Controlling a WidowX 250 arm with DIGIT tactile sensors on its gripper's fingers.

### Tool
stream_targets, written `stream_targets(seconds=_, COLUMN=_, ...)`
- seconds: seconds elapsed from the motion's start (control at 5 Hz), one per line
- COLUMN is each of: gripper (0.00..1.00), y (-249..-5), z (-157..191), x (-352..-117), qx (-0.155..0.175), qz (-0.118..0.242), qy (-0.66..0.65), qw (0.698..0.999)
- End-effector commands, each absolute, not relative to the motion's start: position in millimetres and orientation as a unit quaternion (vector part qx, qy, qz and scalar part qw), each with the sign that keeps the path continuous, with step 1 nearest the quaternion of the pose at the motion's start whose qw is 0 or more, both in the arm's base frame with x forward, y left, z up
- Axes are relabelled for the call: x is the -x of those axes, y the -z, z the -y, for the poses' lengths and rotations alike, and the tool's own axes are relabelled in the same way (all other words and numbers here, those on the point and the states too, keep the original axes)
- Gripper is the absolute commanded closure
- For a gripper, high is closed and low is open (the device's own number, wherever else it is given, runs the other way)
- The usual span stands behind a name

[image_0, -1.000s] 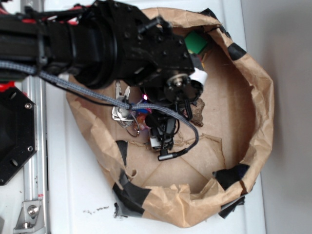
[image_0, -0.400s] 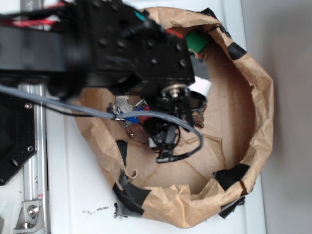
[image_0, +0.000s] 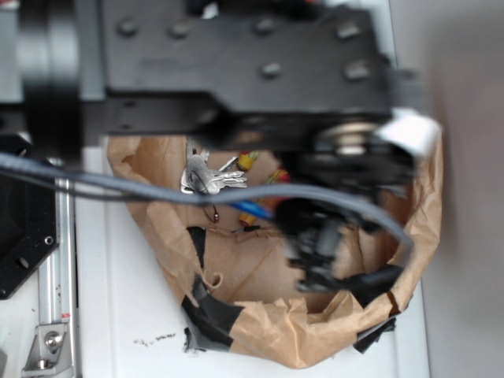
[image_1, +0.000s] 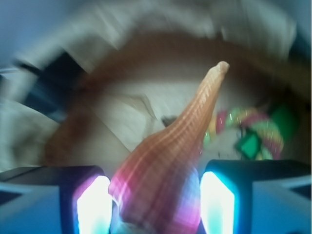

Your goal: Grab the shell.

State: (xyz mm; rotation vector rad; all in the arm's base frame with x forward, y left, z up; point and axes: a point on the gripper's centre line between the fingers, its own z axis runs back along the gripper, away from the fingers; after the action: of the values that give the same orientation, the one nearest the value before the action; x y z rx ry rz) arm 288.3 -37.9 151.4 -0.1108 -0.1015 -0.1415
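The shell, an orange-brown ribbed spiral with a long pointed spire, fills the middle of the wrist view. My gripper is shut on its wide end, and both lit pads press its sides. Its spire points away over the paper floor below. In the exterior view the gripper hangs blurred over the right half of the brown paper nest. The shell is hidden there behind the black fingers and wrist.
A bunch of keys lies at the nest's back left beside small coloured pieces. The pink, yellow and green rope and a green block lie below to the right. A grey cable crosses the nest. Black tape patches the rim.
The arm has risen toward the camera and swung right, now covering the top of the view. The gripper has moved from the nest's middle to its right side.
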Motion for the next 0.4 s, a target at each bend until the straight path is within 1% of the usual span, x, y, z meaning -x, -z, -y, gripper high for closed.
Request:
stream_targets(seconds=0.0, gripper=1.00, y=-154.2, z=52.9, x=-286.3, qx=0.007, qz=0.036, qy=0.139, qw=0.990)
stream_targets(seconds=0.2, gripper=1.00, y=-159.4, z=52.0, x=-282.3, qx=0.004, qz=0.043, qy=0.133, qw=0.990)
